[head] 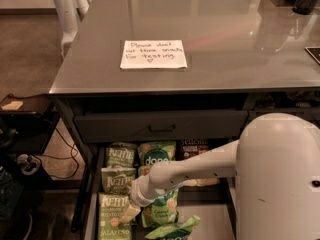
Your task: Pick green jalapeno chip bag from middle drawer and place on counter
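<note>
The middle drawer point(216, 219) stands pulled out below the counter point(210, 39). Three olive-green Kettle jalapeno chip bags lie in a column on its left side: back point(120, 155), middle point(118, 179) and front point(113, 219). My gripper point(129, 211) reaches in from the right on a white arm point(195, 168). It sits low over the right edge of the front Kettle bag, just below the middle one. None of the bags is lifted.
Brighter green dang bags point(157, 154) point(161, 210) point(175, 229) lie right of the Kettle bags, and a brown snack bag point(194, 146) lies behind the arm. A closed drawer front with a bar handle point(161, 128) hangs above. A handwritten note point(153, 54) lies on the counter. My white shoulder point(280, 179) fills the lower right.
</note>
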